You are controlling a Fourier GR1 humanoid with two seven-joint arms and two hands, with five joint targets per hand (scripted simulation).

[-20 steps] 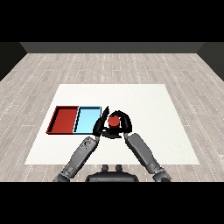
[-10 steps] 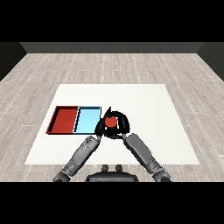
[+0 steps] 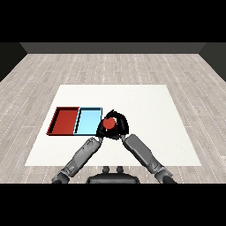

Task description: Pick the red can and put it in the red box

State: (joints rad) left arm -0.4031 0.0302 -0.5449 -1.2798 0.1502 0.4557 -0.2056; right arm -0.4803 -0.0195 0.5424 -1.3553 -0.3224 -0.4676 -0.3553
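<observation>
So the red can [image 3: 109, 123] is up in the robot's right hand [image 3: 118, 126] now, fingers [image 3: 124, 122] curled round it. A second ago the can and that hand sat a touch further right of the light blue tray [image 3: 88, 122]; since then the whole bundle has slid left, so the can now hangs just past the blue tray's right edge, near its lower corner. Half a second ago it was already partway there, so it looks like a slow steady carry to the left rather than a jump

What that means for the task: the pick part looks done and the robot is in the transport leg. The red tray [image 3: 66, 121] is still the far one, touching the blue tray on its left side, so the can has to cross the whole blue tray before it can go in

The left hand [image 3: 100, 133] sits tucked right under and beside the can, about where it was earlier. Whether its fingers are spread or curled, can't tell from here, it's just a dark blob against the right hand

The trays haven't budged on the surface [image 3: 145, 106]
</observation>
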